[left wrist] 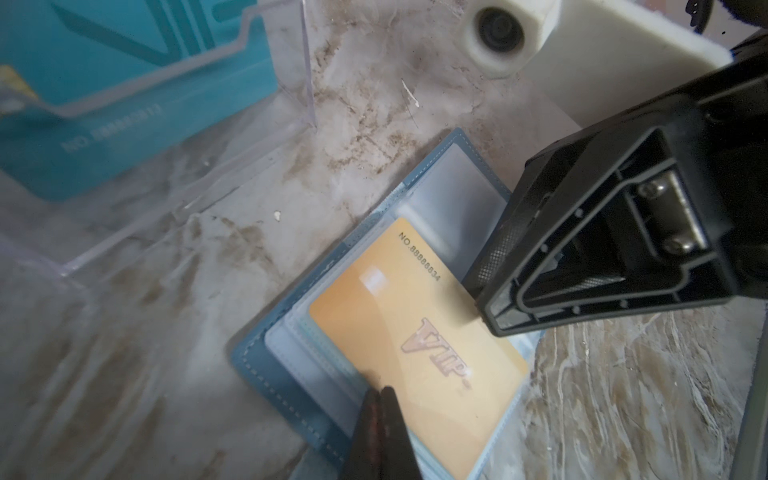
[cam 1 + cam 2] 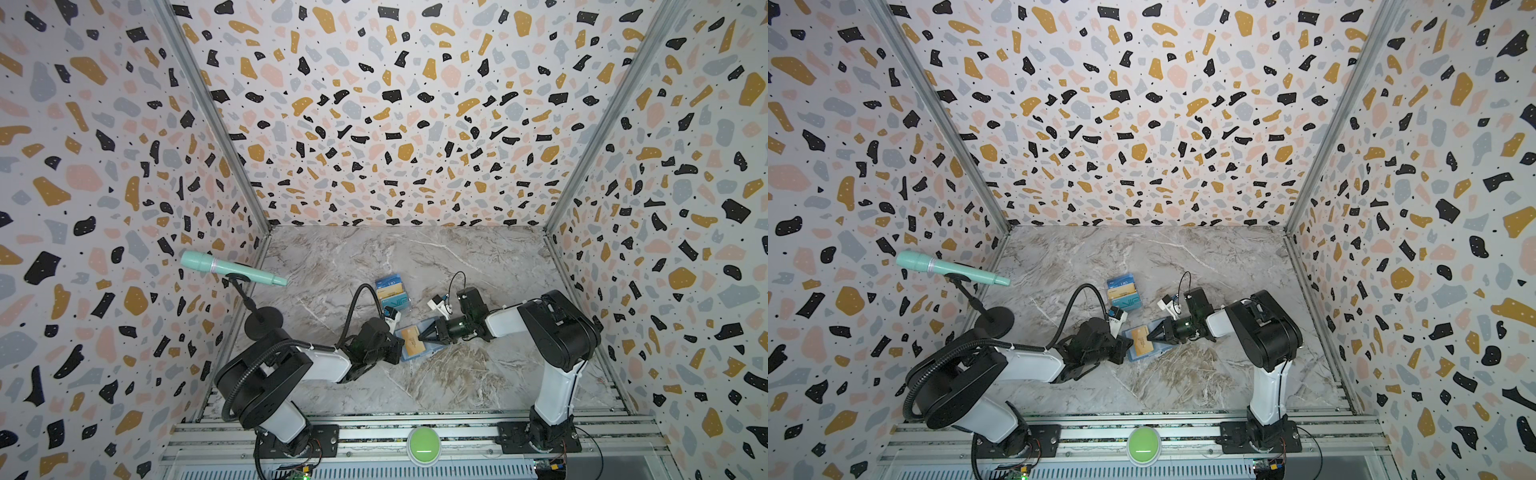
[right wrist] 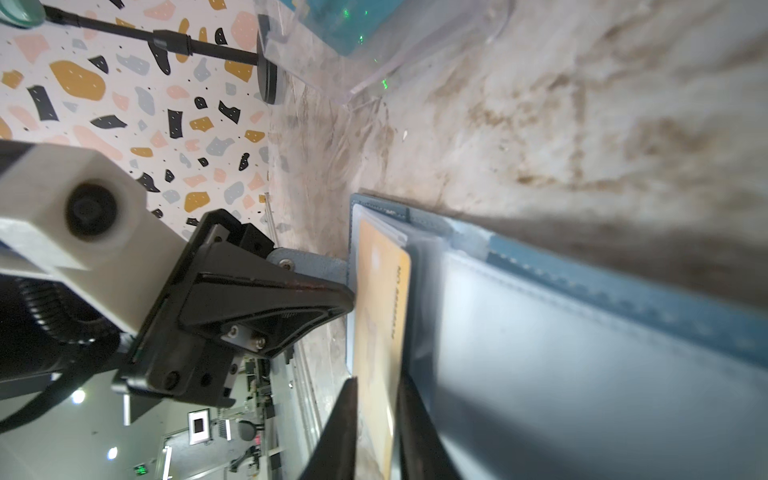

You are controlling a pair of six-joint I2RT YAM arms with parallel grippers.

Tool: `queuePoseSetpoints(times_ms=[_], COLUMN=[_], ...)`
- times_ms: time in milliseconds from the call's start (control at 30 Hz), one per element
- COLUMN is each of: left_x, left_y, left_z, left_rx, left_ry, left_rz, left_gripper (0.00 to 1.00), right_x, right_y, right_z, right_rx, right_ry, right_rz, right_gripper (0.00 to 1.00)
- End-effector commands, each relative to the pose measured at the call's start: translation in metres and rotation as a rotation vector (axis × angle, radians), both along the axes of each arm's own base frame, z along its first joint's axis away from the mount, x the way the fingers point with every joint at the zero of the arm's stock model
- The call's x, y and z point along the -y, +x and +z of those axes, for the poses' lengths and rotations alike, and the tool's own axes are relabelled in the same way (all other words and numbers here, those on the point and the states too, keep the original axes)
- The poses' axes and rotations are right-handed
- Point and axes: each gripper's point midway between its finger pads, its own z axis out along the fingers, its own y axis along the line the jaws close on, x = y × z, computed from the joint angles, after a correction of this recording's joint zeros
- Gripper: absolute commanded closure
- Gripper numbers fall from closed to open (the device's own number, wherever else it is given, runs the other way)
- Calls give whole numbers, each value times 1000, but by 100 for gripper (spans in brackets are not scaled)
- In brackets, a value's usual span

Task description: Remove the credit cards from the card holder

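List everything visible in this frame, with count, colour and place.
holder: one, dusty blue, open flat on table centre.
gold card: one, tan-gold, lying on holder.
stand: one, clear, behind holder, holding teal and gold cards.
microphone: one, mint green, on black stand at left.
button: one, green, front rail.
table: one, marbled grey.
left gripper: jaws shut, tips pressing holder's edge.
right gripper: jaws parted around gold card's edge.

Gold card [image 1: 415,345] in card holder [image 1: 266,365]; left gripper [image 1: 380,399] closed.
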Motion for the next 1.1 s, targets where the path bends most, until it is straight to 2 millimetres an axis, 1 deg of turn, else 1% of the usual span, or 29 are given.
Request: queuePoseSetpoints(times_ms=[0, 67, 133, 467, 600, 700, 833, 933, 1067], left_x=[-21, -21, -20, -22, -24, -26, -27, -28, -27], left_y=[-15, -15, -15, -15, -16, -16, -17, -17, -18], left_z=[-30, -29, -29, -29, -29, -29, -31, -31, -31], left_rx=[-73, -72, -71, -71, -70, -70, -73, -73, -73], left_ry=[118, 118, 119, 121, 125, 126, 132, 135, 134], left_rz=[3, 4, 3, 5, 12, 16, 18, 19, 18], left_gripper=[96, 96, 96, 96, 96, 96, 96, 96, 96], right_x=[-5, -9, -12, -23, -24, -21, -12, -6, -5], right_y=[-2, -3, -4, -7, -5, -3, -1, 1, 2], right_z=[5, 5, 5, 0, -1, 2, 7, 12, 17], right_rx=[5, 7, 5, -16, -14, -16, -20, -19, -14], right_ry=[39, 37, 37, 47, 40, 59, 85, 107, 126], right_rz=[38, 54, 69, 114, 107, 93, 70, 59, 64], right_gripper=[69, 66, 64, 65, 71, 76, 82, 84, 85])
